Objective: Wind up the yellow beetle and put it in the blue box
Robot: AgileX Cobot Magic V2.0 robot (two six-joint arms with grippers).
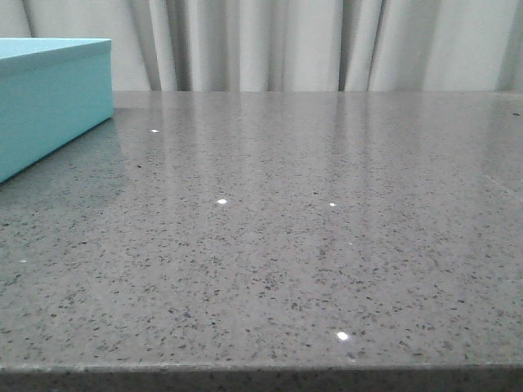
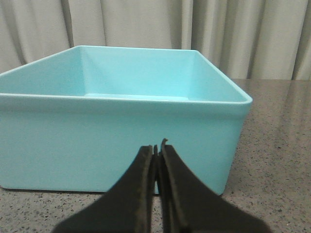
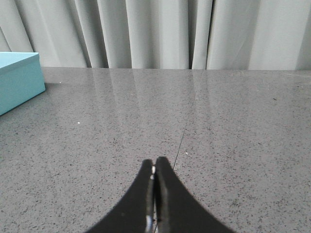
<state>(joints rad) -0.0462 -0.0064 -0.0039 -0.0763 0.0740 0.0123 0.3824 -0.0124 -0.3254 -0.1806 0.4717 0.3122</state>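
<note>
Turquoise box (image 2: 121,141) stands on the bench (image 1: 310,245) directly ahead of the left gripper (image 2: 158,150), far left in the front view. Both grippers are closed and empty; right gripper (image 3: 154,167) faces bare bench. Beetle: not visible in any view.

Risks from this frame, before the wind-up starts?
1. No yellow beetle shows in any view, so there is no grasp target yet.
2. Left hand is shut and close to the blue box wall; a forward move may shove it.
3. Right hand is shut too; both must open first.
</note>
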